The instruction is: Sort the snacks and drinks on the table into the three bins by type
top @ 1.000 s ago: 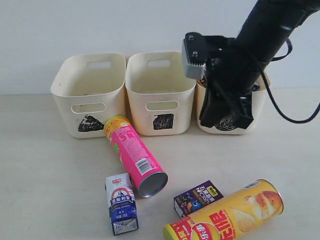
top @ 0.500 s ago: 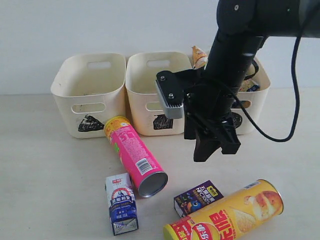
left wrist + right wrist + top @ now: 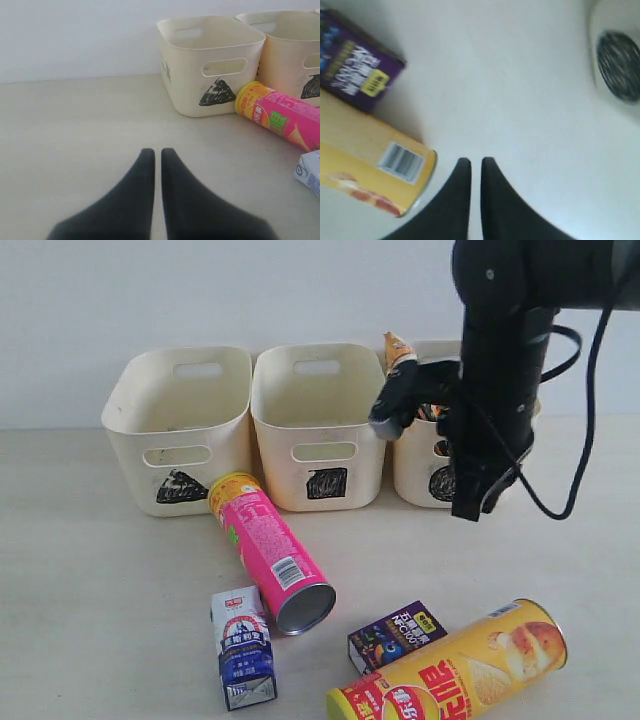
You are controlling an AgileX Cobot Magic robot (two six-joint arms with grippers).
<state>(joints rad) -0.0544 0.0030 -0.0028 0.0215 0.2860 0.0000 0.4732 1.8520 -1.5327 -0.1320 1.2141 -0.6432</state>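
Black and bulky, the right arm (image 3: 500, 360) comes in from the upper right of the exterior view, its forearm hanging almost straight down in front of the circle bin (image 3: 412, 475). The right gripper (image 3: 468, 508) points at the table (image 3: 100, 590), over bare surface between that bin and the yellow chip tube (image 3: 450, 665). Its wrist view shows the fingers drawn nearly together, only a slit between them and nothing in it.

The left gripper (image 3: 154, 151) is pinched together and empty too, over bare table and facing the triangle bin (image 3: 185, 95).

An orange packet (image 3: 398, 350) pokes out of the circle bin. The pink chip tube (image 3: 270, 552) lies on its side before the square bin (image 3: 275, 455). The blue and white carton (image 3: 242, 647) and purple carton (image 3: 396, 633) lie nearby, the purple one just beside the yellow tube.
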